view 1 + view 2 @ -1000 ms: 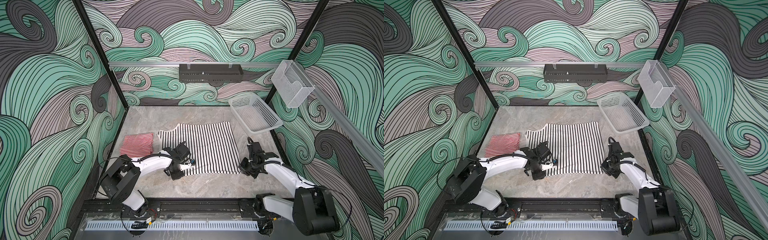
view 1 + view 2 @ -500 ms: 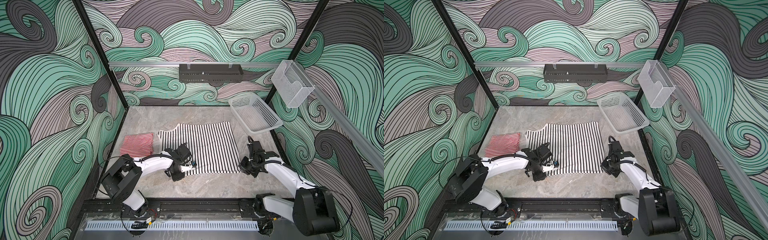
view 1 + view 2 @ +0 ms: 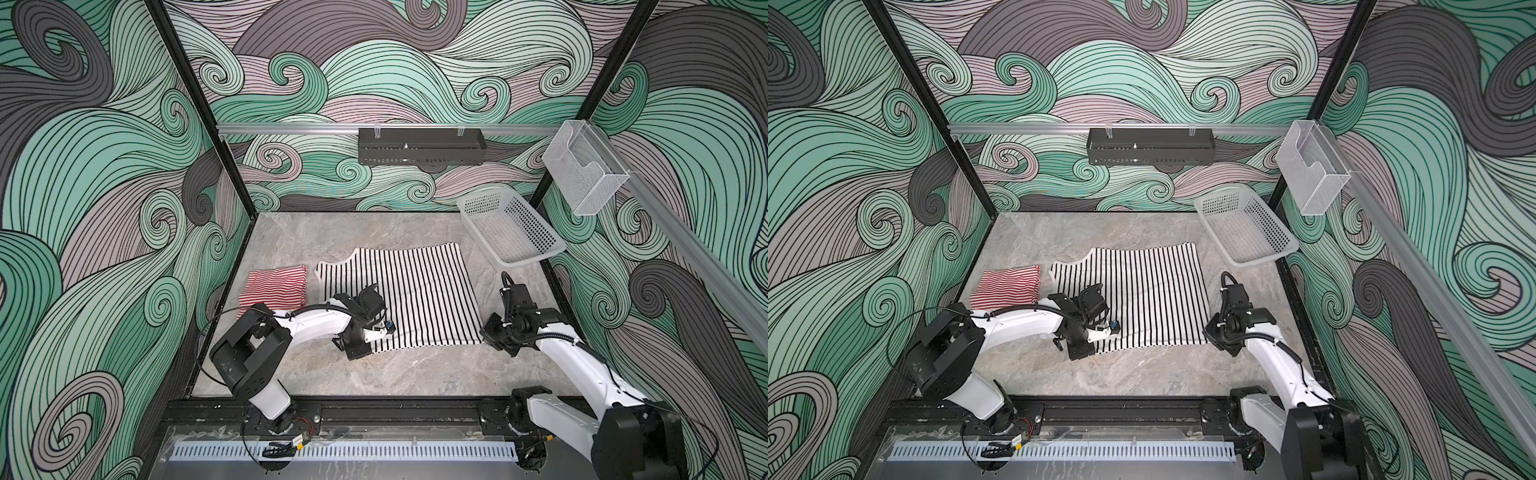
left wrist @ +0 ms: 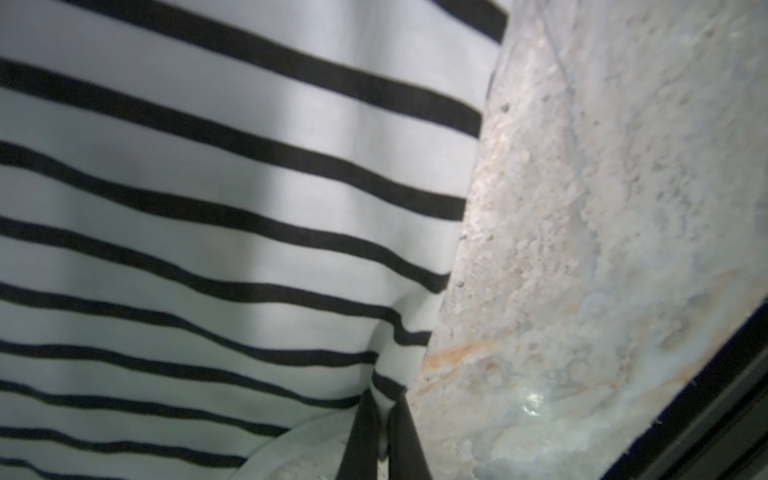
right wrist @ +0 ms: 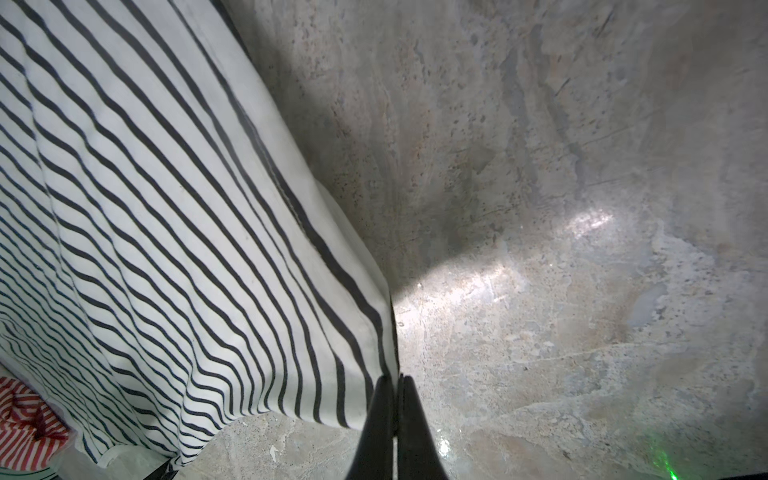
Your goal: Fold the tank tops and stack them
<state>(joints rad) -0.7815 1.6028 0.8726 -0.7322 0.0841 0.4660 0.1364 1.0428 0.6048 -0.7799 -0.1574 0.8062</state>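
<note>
I've got the left gripper (image 4: 384,411) and right gripper (image 5: 395,388) both clamped onto near corners of the black-striped tank top (image 3: 419,291).

Garment: white cloth tank top with thin black stripes (image 5: 166,249), rippled
Grip: right gripper (image 5: 395,390), black jaws pinched on its hem corner
Surface: grey marbled stone tabletop (image 5: 582,208)
Frame edge: folded red-and-white striped tank top (image 5: 25,424)
</note>
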